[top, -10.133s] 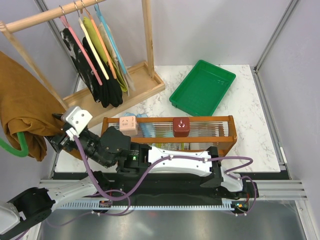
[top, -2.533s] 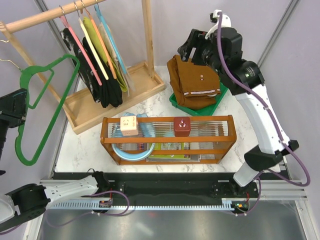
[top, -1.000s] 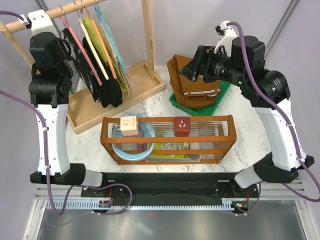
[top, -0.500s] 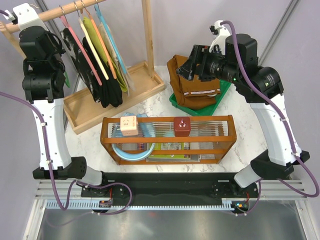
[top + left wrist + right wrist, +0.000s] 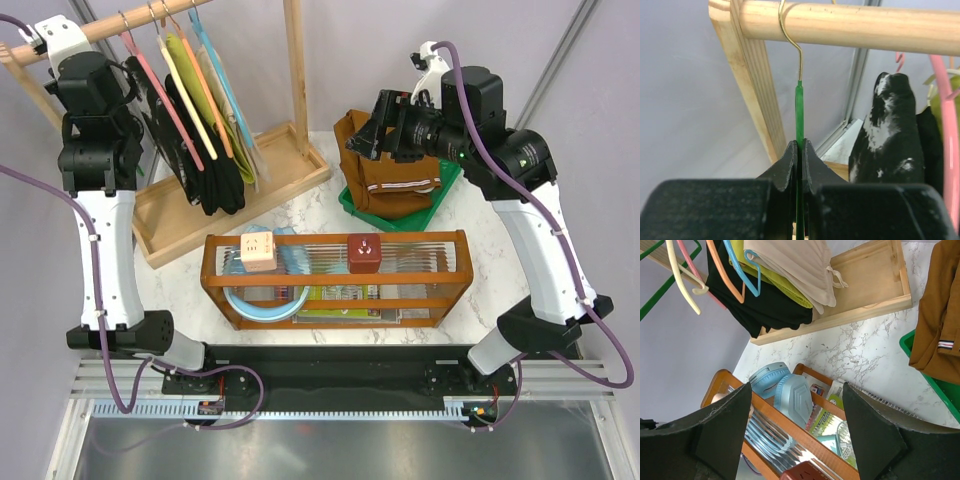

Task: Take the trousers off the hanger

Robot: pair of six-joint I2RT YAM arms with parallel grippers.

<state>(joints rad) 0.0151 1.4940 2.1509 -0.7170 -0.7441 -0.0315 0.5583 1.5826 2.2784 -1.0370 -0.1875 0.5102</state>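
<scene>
The rust-brown trousers (image 5: pixel 385 175) lie bunched in the green tray (image 5: pixel 447 176), off the hanger; the right wrist view shows them at its right edge (image 5: pixel 939 315). The green hanger (image 5: pixel 799 107) hangs by its metal hook from the wooden rail (image 5: pixel 850 22). My left gripper (image 5: pixel 799 143) is shut on the hanger's green neck just below the hook. Part of the hanger's frame (image 5: pixel 665 289) shows beside the other hangers. My right gripper (image 5: pixel 796 390) is open and empty, in the air above the trousers (image 5: pixel 367 135).
Pink, yellow, orange and blue hangers carry a black garment (image 5: pixel 205 160) and pale garments on the same rail (image 5: pixel 130 22). A wooden crate (image 5: pixel 335 285) at the front holds blue headphones (image 5: pixel 790 392) and two power cubes. The rack's base board (image 5: pixel 240 180) lies behind it.
My left arm has moved over to the rail end, still gripping the hanger. My right gripper has moved far to the right, above the trousers, and opened wider.
</scene>
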